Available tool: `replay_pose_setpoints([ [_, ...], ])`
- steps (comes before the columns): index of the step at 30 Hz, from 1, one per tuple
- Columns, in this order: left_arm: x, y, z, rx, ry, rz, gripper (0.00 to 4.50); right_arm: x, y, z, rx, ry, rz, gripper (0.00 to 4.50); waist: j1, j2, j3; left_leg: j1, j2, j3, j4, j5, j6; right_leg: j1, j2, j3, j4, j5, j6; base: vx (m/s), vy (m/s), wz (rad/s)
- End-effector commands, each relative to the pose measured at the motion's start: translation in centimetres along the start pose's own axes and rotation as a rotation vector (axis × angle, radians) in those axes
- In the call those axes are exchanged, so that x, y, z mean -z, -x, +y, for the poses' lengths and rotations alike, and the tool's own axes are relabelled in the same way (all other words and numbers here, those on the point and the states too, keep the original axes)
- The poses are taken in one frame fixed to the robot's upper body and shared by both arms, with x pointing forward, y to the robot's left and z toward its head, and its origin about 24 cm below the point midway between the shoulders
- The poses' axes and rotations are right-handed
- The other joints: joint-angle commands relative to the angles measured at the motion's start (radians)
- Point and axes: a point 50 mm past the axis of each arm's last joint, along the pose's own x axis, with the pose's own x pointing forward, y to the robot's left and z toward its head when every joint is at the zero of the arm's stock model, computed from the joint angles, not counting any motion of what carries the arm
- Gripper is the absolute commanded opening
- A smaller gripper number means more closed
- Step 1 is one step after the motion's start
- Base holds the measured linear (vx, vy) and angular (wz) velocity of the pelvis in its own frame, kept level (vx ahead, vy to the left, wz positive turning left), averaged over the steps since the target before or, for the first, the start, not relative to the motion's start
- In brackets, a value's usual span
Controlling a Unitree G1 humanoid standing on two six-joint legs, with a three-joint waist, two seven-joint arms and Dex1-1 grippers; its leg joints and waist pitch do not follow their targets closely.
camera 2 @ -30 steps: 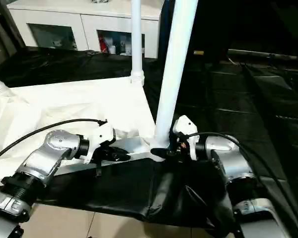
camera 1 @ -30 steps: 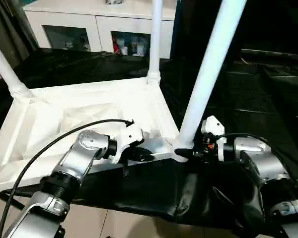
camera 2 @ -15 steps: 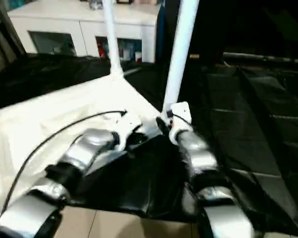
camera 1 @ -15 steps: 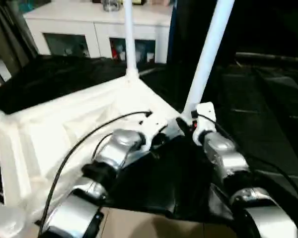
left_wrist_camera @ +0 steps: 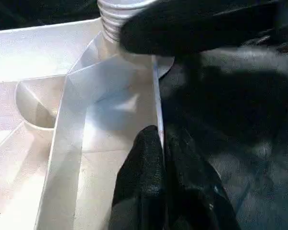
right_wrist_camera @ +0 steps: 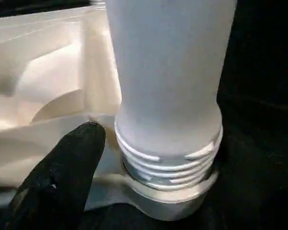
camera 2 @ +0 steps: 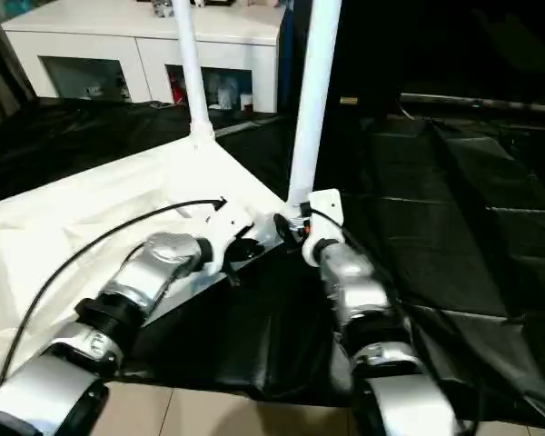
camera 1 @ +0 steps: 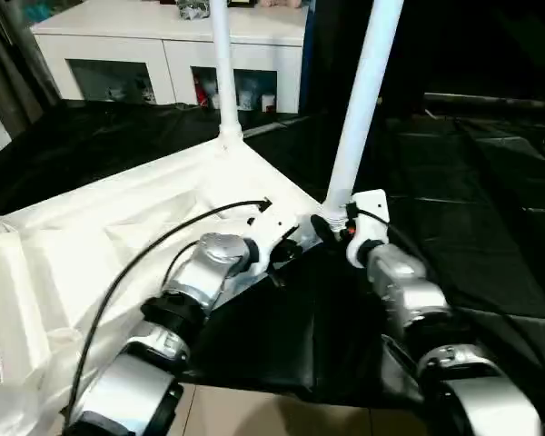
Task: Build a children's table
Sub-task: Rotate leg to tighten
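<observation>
the tabletop (camera 1: 145, 227) lies upside down on the black sheet (camera 1: 490, 236), ribs up, with legs standing in its corners. the one that matters is the near leg (camera 1: 359, 100), upright in the corner socket (right_wrist_camera: 170, 196) closest to me, its long axis running straight up out of the head view.

my right gripper (camera 1: 334, 227) is right at that leg's foot, so the right arm is the nearer one. the leg stands just ahead of its fingers. one black finger (right_wrist_camera: 62, 172) shows beside the thread, not touching it; i cannot tell from this how wide that gripper stands. my left gripper (left_wrist_camera: 158, 158) is pinched together on the thin tabletop rim, just along the edge from the same socket.

the right wrist view gives what the head views cannot: several thread rings are exposed above the socket collar, so i judge the leg is not fully screwed home. the head views show the far leg (camera 1: 221, 68) and the cabinet (camera 1: 163, 54) beyond.
</observation>
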Motion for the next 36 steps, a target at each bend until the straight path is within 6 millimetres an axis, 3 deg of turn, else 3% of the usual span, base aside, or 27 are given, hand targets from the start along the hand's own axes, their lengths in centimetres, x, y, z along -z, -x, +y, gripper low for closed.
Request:
replay_pose_setpoints([
  [1, -0.4, 0.5, -0.1, 0.058, -0.044, -0.049, 0.0, -0.8, 0.2, 0.6, -0.123, 0.062, -0.016, 3.89, 0.009, -0.009, -0.07, -0.018, 0.016, -0.002, -0.061, -0.114, 0.106, 0.069, -0.06, 0.054, -0.073, -0.238, -0.18, 0.0, 0.0, 0.0],
  [4, 0.2, 1.7, 0.2, 0.133, -0.081, -0.058, 0.0, -0.7, 2.3, -0.5, -0.245, 0.19, 0.012, 3.89, 0.013, -0.001, -0.071, -0.017, 0.02, -0.003, -0.06, -0.099, 0.114, 0.068, -0.059, 0.056, -0.066, -0.185, -0.203, 0.0, 0.0, 0.0],
  [5, 0.2, 2.0, 0.1, 0.164, -0.093, -0.067, 0.0, -0.7, 2.8, -0.8, -0.276, 0.215, 0.02, 3.89, 0.015, -0.004, -0.073, -0.018, 0.022, -0.002, -0.058, -0.085, 0.124, 0.069, -0.058, 0.057, -0.061, -0.141, -0.214, 0.0, 0.0, 0.0],
  [9, 0.5, 3.2, -0.2, 0.284, -0.112, -0.091, 0.0, -1.0, 4.5, -1.8, -0.35, 0.261, 0.035, 3.89, 0.019, -0.001, -0.076, -0.022, 0.025, 0.0, -0.054, -0.056, 0.143, 0.069, -0.057, 0.057, -0.048, -0.067, -0.25, 0.0, 0.0, 0.0],
  [11, 0.4, 3.6, -0.5, 0.336, -0.098, -0.112, 0.0, -1.3, 4.9, -2.2, -0.373, 0.251, 0.035, 3.89, 0.02, 0.0, -0.073, -0.022, 0.025, 0.002, -0.053, -0.075, 0.143, 0.065, -0.058, 0.056, -0.052, -0.091, -0.254, 0.0, 0.0, 0.0],
  [17, 0.5, 4.1, -1.3, 0.42, -0.112, -0.121, 0.0, -1.4, 5.7, -2.0, -0.496, 0.212, 0.053, 3.89, 0.034, 0.0, -0.07, -0.017, 0.027, 0.003, -0.056, -0.103, 0.117, 0.061, -0.057, 0.058, -0.06, -0.173, -0.23, 0.0, 0.0, 0.0],
  [21, 0.5, 4.0, -1.5, 0.433, -0.107, -0.127, 0.0, -0.7, 5.7, -1.5, -0.563, 0.206, 0.076, 3.89, 0.04, -0.005, -0.072, -0.019, 0.027, 0.004, -0.055, -0.089, 0.113, 0.062, -0.057, 0.058, -0.057, -0.166, -0.222, 0.0, 0.0, 0.0],
  [28, 0.6, 4.0, -1.8, 0.443, -0.112, -0.122, 0.0, -0.3, 5.0, -0.9, -0.575, 0.21, 0.084, 3.89, 0.046, -0.002, -0.071, -0.018, 0.028, 0.003, -0.057, -0.092, 0.1, 0.059, -0.06, 0.058, -0.061, -0.202, -0.207, 0.0, 0.0, 0.0],
  [30, 0.7, 4.1, -1.9, 0.446, -0.113, -0.116, 0.0, -0.2, 4.9, -0.8, -0.58, 0.209, 0.086, 3.56, 0.047, -0.003, -0.072, -0.019, 0.027, 0.003, -0.057, -0.085, 0.1, 0.06, -0.059, 0.058, -0.059, -0.191, -0.206, 0.0, 0.0, 0.0],
  [36, 0.9, 4.2, -1.9, 0.444, -0.112, -0.109, 0.0, -0.1, 5.0, -0.9, -0.587, 0.2, 0.089, 3.12, 0.048, -0.005, -0.073, -0.021, 0.025, 0.003, -0.055, -0.073, 0.105, 0.061, -0.058, 0.058, -0.057, -0.184, -0.2, 0.0, 0.0, 0.0],
])
